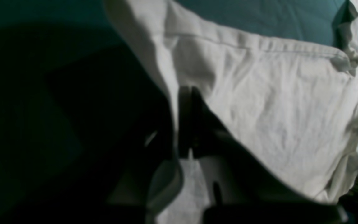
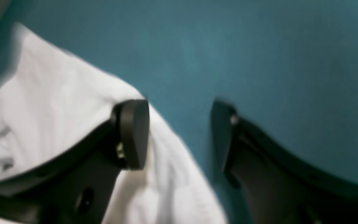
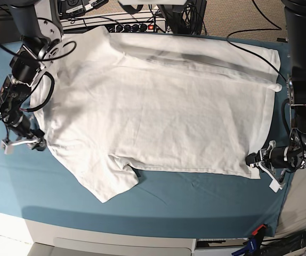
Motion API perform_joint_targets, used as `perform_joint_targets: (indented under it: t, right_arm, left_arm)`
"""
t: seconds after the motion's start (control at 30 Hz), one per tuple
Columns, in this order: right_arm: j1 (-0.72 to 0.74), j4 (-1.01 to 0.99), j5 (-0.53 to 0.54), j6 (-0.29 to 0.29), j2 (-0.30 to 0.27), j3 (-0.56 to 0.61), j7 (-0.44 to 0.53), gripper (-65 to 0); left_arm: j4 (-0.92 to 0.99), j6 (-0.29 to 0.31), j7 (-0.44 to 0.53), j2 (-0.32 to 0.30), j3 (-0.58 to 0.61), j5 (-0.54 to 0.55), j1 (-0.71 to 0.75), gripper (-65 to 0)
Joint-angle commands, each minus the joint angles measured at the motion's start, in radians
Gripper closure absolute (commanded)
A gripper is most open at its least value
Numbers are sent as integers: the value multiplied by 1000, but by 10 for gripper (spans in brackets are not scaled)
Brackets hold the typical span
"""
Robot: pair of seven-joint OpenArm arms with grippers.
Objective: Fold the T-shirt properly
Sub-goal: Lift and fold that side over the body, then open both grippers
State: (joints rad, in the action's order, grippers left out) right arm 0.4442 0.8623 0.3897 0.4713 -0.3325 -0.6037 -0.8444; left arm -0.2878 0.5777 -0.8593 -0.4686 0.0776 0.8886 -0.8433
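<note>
**At the shirt's two ends, one gripper clamped and one spread wide**

At the near corner of the T-shirt [image 3: 158, 112], on the base view's right, the left gripper [image 3: 260, 161] hovers low over the teal table cloth [image 3: 195, 205] with its jaws closed on the shirt's corner. Its wrist view shows the dark fingers [image 1: 189, 118] pressed together with a fold of white cloth and its stitched hem rising out between them, so this end looks secured.

From that corner the shirt runs across the cloth toward the far side, lying flat and spread out with light wrinkles. Its long axis goes side to side in the base view, and one short sleeve [image 3: 113, 184] juts toward the front edge of the table.

At the shirt's opposite end, on the base view's left, the right gripper [image 3: 21, 142] stands with its jaws wide apart and holds nothing. In its wrist view one finger [image 2: 134, 133] overlaps the shirt's edge while the other finger [image 2: 224, 137] is over bare teal cloth, so the fabric's border passes under the open gap. Whether either pad touches the cloth I cannot tell, since that view is blurred.

The coming move likely turns on this: the shirt lies between the two arms, the left already gripping, the right needing to close on the edge beneath it before both ends can lift together.
</note>
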Motion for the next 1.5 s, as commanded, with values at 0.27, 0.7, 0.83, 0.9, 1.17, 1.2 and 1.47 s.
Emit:
perform_joint_targets:
  t: [0.27, 0.7, 0.83, 0.9, 1.17, 1.2, 1.47]
  right_arm:
    - [28, 13, 10, 2, 11, 203, 4, -329]
    - [27, 17, -85, 16, 0, 216, 96, 0]
    - [26, 26, -79, 128, 0, 216, 93, 0]
    - [16, 50, -53, 148, 0, 216, 84, 0]
    - [-147, 337, -38, 179, 0, 216, 31, 0]
    - [-176, 381, -37, 179, 0, 216, 28, 0]
    - [-388, 643, -16, 177, 0, 214, 23, 0]
  left_arm:
    - [-16, 11, 10, -14, -2, 24, -38, 0]
    - [-27, 48, -14, -24, -2, 56, -37, 0]
    - [-51, 93, -103, -47, -2, 167, -37, 0]
    - [-53, 120, -151, -59, -2, 210, -37, 0]
    - [-54, 120, -326, -104, -2, 412, 14, 0]
    - [-54, 120, -355, -108, -2, 449, 24, 0]
    - [-101, 120, -537, -168, -2, 595, 103, 0]
